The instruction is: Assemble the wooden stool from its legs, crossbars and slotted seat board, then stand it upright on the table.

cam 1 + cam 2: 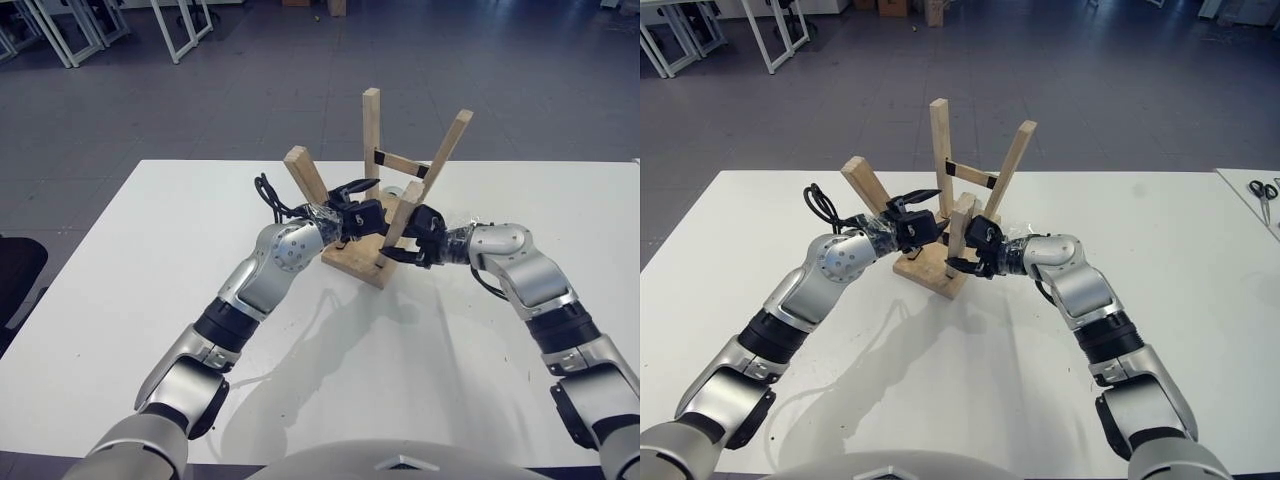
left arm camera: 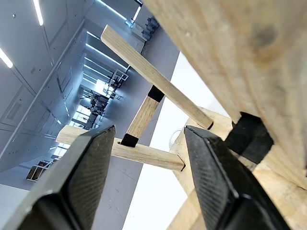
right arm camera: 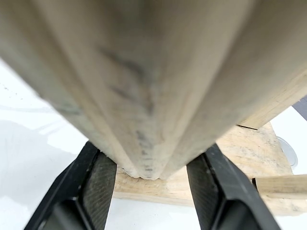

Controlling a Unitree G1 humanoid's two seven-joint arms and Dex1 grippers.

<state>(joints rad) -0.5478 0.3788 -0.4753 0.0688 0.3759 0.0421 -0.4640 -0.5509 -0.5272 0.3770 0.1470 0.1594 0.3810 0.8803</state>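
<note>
The wooden stool stands upside down in the middle of the white table [image 1: 150,300], its seat board [image 1: 352,266] flat on the surface. Several legs point up: a tall back leg [image 1: 371,130], a slanted right leg [image 1: 450,145] and a left leg [image 1: 304,174]. A crossbar [image 1: 401,163] with black ends joins the back two. My left gripper [image 1: 356,203] is open well above the seat board between the legs, holding nothing. My right gripper [image 1: 412,240] is shut on the near leg [image 1: 405,210] low down, by the board; its fingers [image 3: 98,189] press both sides.
A small clear round object [image 1: 396,190] lies on the table just behind the stool. Scissors [image 1: 1262,189] lie on a neighbouring table at the far right. White table frames [image 1: 180,30] stand on the floor far behind. Bare tabletop stretches to both sides and toward me.
</note>
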